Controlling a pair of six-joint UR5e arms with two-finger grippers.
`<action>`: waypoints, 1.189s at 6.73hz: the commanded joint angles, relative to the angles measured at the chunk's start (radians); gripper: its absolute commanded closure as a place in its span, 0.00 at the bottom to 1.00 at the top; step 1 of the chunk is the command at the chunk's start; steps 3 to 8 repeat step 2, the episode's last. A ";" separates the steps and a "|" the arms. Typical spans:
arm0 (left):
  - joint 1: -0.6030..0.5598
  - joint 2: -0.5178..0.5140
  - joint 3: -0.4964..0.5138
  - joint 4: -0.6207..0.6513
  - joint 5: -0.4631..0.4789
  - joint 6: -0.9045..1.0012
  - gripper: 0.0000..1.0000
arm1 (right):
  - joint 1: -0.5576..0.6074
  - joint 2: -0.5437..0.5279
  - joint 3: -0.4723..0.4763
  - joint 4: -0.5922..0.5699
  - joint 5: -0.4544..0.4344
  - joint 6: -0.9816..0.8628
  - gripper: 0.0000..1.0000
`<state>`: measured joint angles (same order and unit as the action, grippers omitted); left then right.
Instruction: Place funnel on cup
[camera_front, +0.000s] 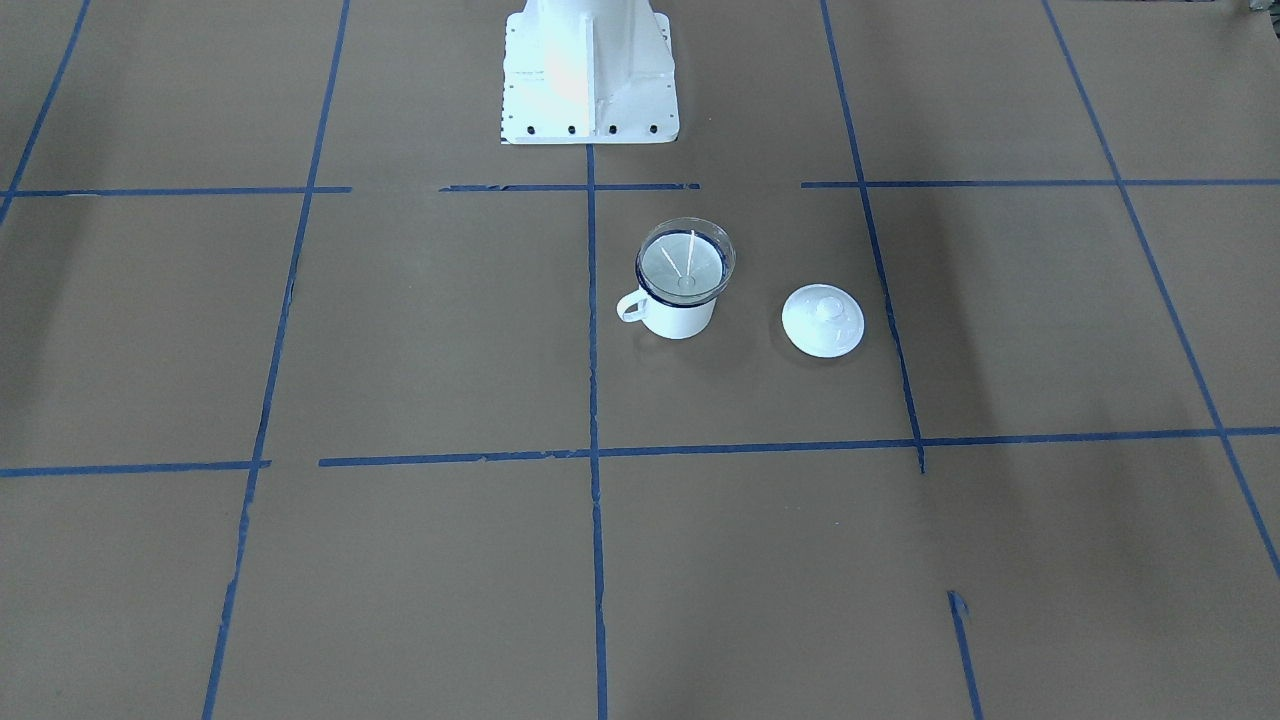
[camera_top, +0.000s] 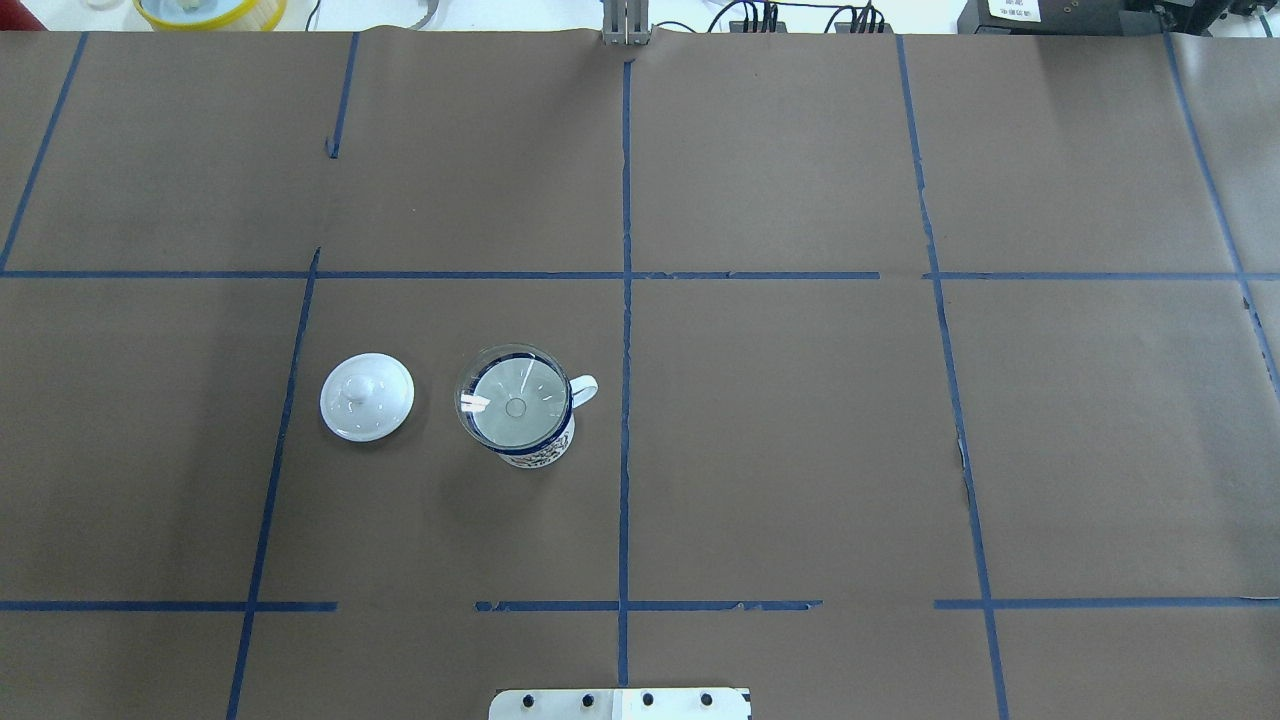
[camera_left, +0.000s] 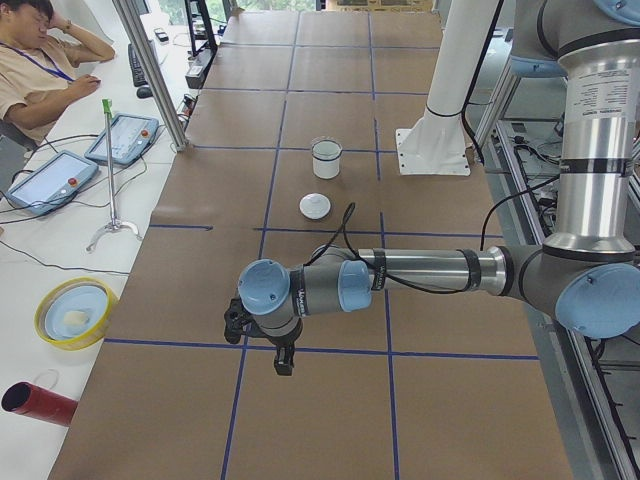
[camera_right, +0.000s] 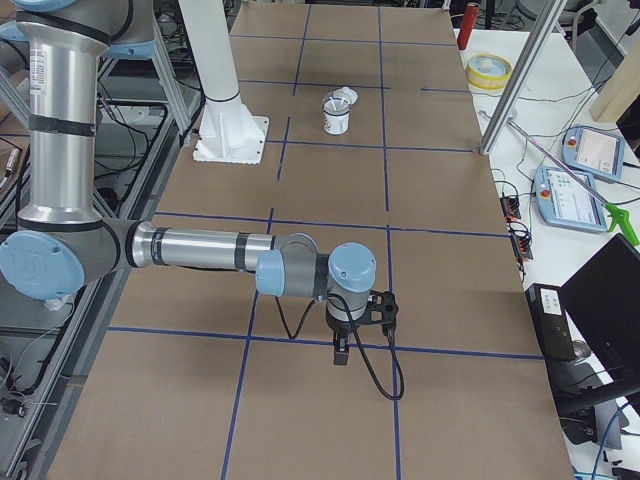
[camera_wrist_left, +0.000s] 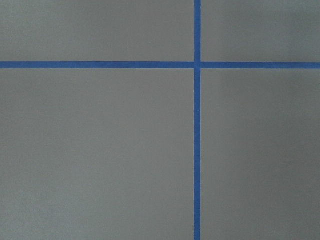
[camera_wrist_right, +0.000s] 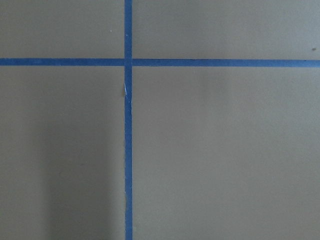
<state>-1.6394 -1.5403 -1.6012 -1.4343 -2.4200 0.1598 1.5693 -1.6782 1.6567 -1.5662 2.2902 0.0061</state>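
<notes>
The clear funnel (camera_front: 686, 262) sits upright in the mouth of the white cup (camera_front: 680, 316), which has a dark blue rim and stands near the table's middle; its handle points toward the centre tape line. Both show in the overhead view, funnel (camera_top: 513, 400) on cup (camera_top: 540, 452). My left gripper (camera_left: 284, 364) hangs over the table's left end, far from the cup (camera_left: 326, 160). My right gripper (camera_right: 340, 356) hangs over the right end, far from the cup (camera_right: 337, 118). I cannot tell whether either is open or shut. Both wrist views show only brown paper and blue tape.
A white round knobbed lid (camera_front: 823, 320) lies flat beside the cup, on my left side (camera_top: 367, 396). The robot's white base (camera_front: 590, 80) stands behind the cup. Blue tape lines grid the brown table cover. An operator and tablets are beyond the far edge.
</notes>
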 joint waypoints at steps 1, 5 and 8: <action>0.000 0.000 0.000 0.000 -0.001 0.000 0.00 | 0.000 0.000 0.000 0.000 0.000 0.000 0.00; 0.001 -0.001 0.001 0.000 0.002 0.000 0.00 | 0.000 0.000 0.000 0.000 0.000 0.000 0.00; 0.001 -0.001 0.001 0.000 0.002 0.000 0.00 | 0.000 0.000 0.000 0.000 0.000 0.000 0.00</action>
